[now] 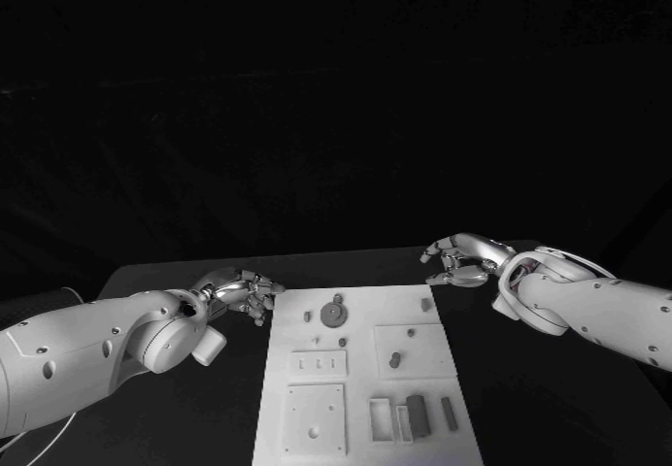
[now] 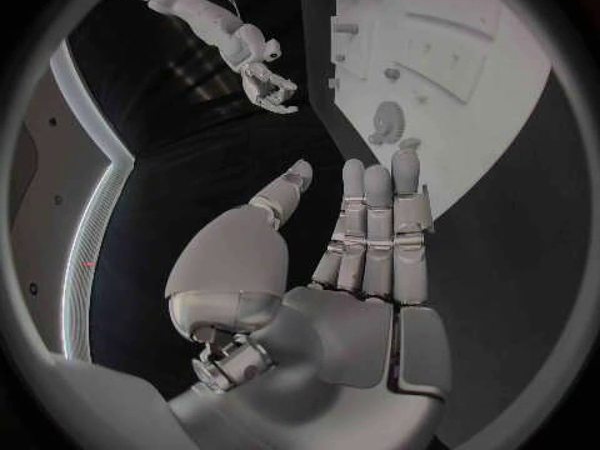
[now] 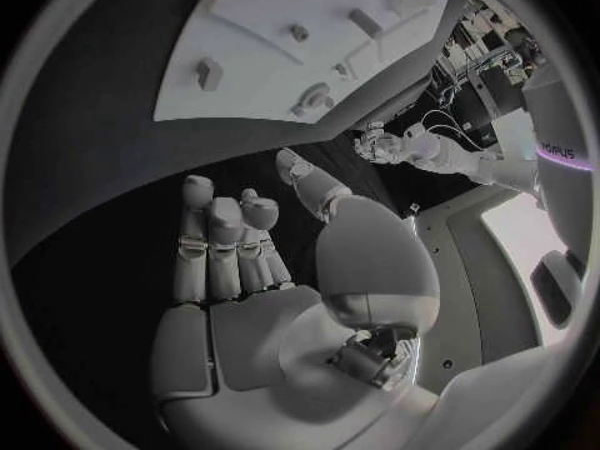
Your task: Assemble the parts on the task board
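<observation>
White task board (image 1: 367,374) lies in the middle of the black desk (image 1: 196,408), long side running away from the robot, with small parts on it: a gear-like round piece (image 1: 333,314) near the far end, a few upright pegs (image 1: 393,360) mid-board, dark bars (image 1: 418,415) grouped at the near end. Nothing looks assembled yet; judged an early stage. Left robot hand (image 1: 247,294) hovers just beside the board's far left corner, fingers partly curled and close together, thumb apart, nothing in it; the left wrist view shows the fingertips aimed toward the gear-like piece. Right robot hand (image 1: 459,262) sits off the far right corner, clear of the board, fingers loosely curled but apart, holding nothing. Risks, as judgement: the parts are small and sit close to each other, so a broad approach by the left robot hand could nudge a neighbouring peg or slide the board on the smooth desk. Both hands working the far end together could crowd each other.
</observation>
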Available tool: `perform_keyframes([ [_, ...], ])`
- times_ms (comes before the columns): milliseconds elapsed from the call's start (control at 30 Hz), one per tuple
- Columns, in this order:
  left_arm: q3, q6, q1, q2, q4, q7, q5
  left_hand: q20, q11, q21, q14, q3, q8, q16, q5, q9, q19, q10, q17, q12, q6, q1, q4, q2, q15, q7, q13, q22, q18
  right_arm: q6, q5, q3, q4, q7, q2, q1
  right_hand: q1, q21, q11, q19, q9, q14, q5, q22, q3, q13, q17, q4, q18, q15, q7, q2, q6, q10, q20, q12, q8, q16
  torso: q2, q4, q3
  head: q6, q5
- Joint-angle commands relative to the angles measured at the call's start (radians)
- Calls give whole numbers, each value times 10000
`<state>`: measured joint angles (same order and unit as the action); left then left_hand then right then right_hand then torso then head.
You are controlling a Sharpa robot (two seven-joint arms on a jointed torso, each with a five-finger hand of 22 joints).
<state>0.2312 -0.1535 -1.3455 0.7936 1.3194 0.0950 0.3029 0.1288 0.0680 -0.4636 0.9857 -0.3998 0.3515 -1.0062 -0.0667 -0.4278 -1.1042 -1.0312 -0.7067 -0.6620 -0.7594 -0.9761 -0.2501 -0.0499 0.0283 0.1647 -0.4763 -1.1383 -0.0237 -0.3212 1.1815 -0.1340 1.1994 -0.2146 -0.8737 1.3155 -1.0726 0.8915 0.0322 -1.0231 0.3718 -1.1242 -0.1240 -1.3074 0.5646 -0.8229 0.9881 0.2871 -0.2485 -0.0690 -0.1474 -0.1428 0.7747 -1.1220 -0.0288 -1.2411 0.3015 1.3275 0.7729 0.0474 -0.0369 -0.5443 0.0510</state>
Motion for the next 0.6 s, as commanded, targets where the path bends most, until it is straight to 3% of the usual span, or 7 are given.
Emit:
perform_keyframes([
  [33,-2,17,1,-25,1,150,-4,-7,15,42,-85,-4,-41,48,0,-12,36,30,13,67,-151,29,-57,-50,12,148,10,3,-475,204,61,-23,-209,-437,-102,-66,-128,-4,-37,70,6,76,3,-75,-45,-13,15,44,-133,-47,61,-20,1,47,-32,-21,1,27,8,7,15,-6,54],
  [367,-2,48,8,-34,-55,168,-4,-9,16,49,-90,-8,-38,53,0,-15,39,31,18,80,-156,26,-61,-48,9,148,12,4,-476,155,309,-52,-847,-611,40,-568,-318,-18,-126,107,1,121,2,-90,-108,-23,14,42,-133,-109,158,-172,-92,80,-58,-18,-7,33,6,-10,1,-71,86],
  [600,-2,87,32,-31,-60,169,-4,-15,23,63,-96,-7,-54,59,1,-13,44,35,27,106,-129,25,-71,-54,3,157,15,4,-475,63,423,-54,-1333,-742,300,-1046,-440,-59,-176,177,-23,212,-10,-92,-136,-25,8,41,-133,-162,209,-288,-276,157,-93,19,-58,13,11,27,32,-116,81],
])
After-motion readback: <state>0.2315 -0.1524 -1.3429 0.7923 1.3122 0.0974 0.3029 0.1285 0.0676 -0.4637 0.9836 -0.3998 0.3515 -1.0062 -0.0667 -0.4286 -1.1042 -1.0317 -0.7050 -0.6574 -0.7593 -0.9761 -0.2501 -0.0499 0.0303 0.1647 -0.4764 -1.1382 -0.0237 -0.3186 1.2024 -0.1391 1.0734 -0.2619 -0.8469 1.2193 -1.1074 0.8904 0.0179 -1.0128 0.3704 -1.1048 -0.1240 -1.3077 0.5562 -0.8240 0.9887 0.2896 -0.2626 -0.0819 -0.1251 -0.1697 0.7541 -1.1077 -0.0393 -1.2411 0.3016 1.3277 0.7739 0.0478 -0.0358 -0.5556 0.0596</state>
